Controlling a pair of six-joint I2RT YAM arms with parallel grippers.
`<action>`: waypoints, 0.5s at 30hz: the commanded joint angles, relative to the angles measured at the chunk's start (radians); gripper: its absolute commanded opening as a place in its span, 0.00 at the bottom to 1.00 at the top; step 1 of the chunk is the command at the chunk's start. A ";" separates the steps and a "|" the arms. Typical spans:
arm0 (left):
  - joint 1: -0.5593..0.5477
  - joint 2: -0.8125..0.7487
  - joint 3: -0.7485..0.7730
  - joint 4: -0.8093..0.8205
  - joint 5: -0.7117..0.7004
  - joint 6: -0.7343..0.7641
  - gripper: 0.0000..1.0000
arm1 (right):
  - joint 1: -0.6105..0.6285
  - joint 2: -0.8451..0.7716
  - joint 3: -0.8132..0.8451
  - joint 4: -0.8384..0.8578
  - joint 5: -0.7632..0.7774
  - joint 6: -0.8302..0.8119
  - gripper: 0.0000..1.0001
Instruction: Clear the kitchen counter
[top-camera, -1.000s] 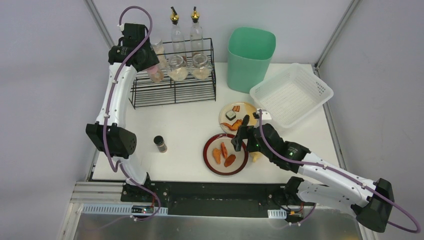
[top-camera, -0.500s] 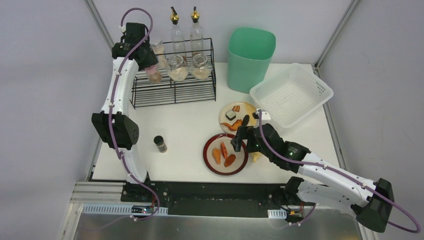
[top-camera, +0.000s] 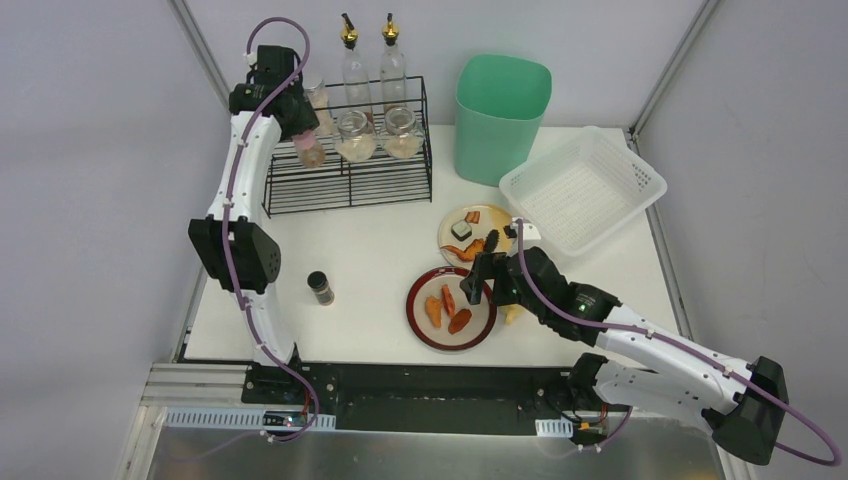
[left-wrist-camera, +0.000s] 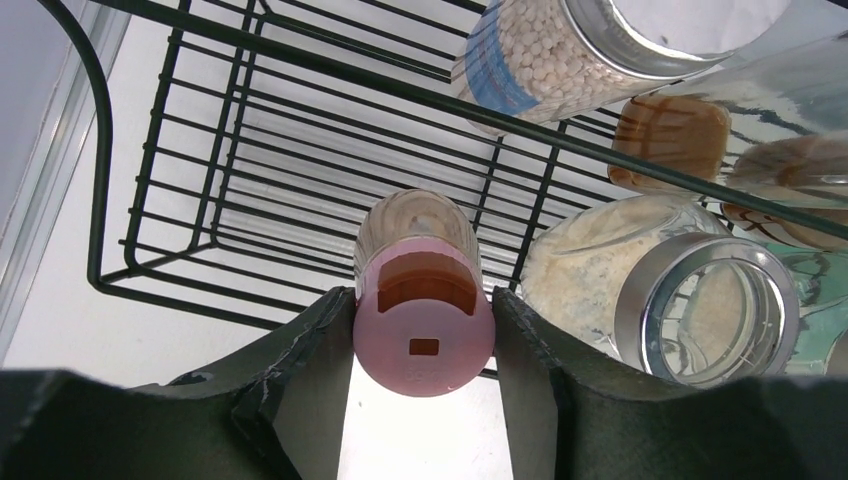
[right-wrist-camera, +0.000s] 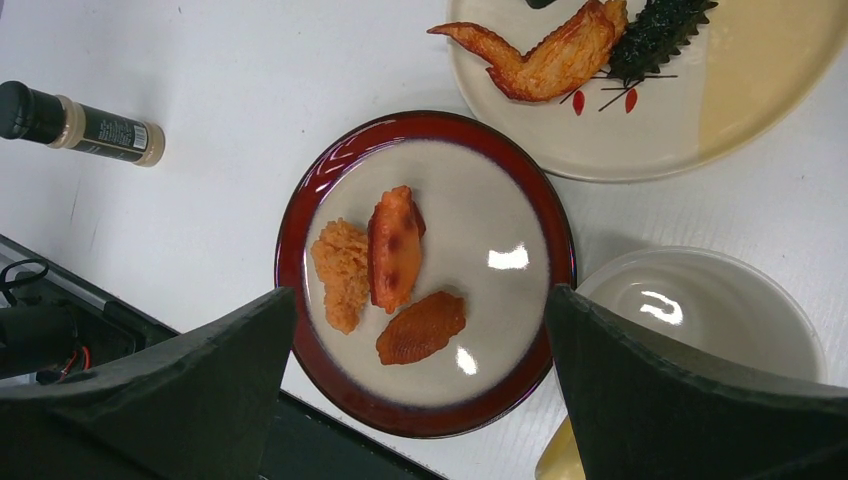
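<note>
Pink-capped jar pinched at the rack.
The left gripper clamps the jar at the rack's left end; the right gripper hangs spread wide over the red plate on the counter.

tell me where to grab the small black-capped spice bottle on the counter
Grip the spice bottle across its round body just below the black cap, coming straight down from above. It looks upright and stands apart from the red-rimmed plate on the kitchen counter, so there is room either side of the narrow cylinder.
</note>
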 joint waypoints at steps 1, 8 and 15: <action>0.006 0.021 0.039 -0.006 0.026 0.014 0.54 | 0.002 0.003 0.010 0.034 -0.005 -0.001 0.99; 0.006 0.025 0.044 -0.010 0.036 0.015 0.78 | 0.003 0.001 0.010 0.034 -0.006 0.000 0.99; 0.006 -0.034 0.036 -0.021 0.054 0.030 0.91 | 0.003 -0.015 0.009 0.027 -0.002 -0.001 0.99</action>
